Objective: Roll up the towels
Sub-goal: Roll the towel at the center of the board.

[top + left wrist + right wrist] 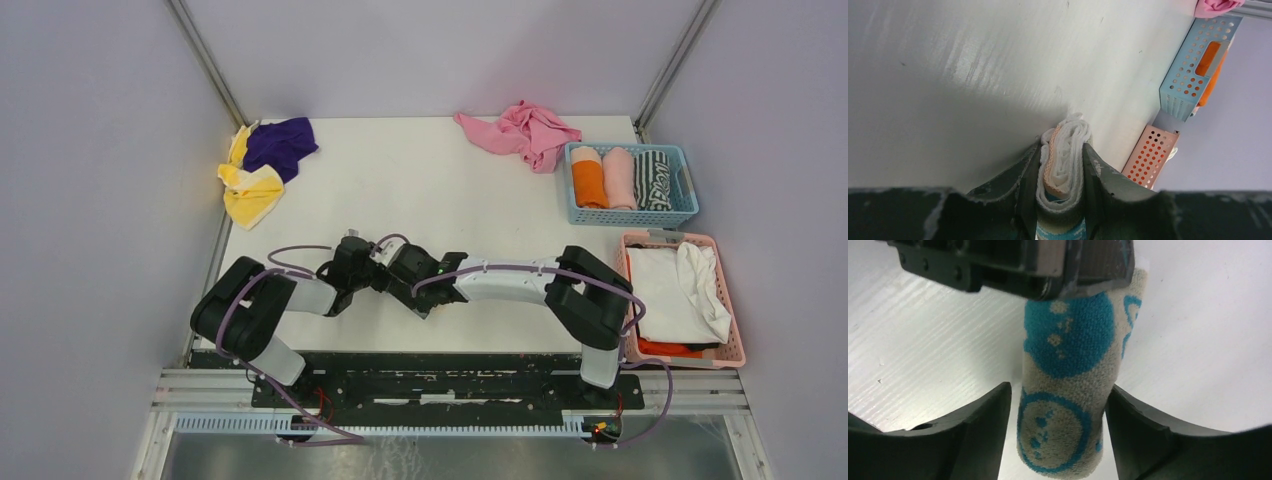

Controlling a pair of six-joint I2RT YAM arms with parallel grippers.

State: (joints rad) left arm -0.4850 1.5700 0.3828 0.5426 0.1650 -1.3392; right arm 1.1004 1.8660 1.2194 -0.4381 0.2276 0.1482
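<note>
The rolled teal-and-white towel is pinched at twelve o'clock by the left gripper and straddled, jaws parted, by the right gripper.

Bright and even from overhead in the top view, with only small soft shadows on the white table near its front edge; sharp throughout, straight lines bowing slightly toward the corners. From the left wrist, washes into a pale streaky sheen across the upper tabletop, drops into a broad grey shadow just ahead of the left fingers, smears the dark near edge along the bottom, yet keeps the cloth layers of the teal-and-white towel crisp. From the right wrist, resolves the towel's terry loops sharply, softens the dark right fingers at the bottom, blooms white on the tabletop at right
</note>
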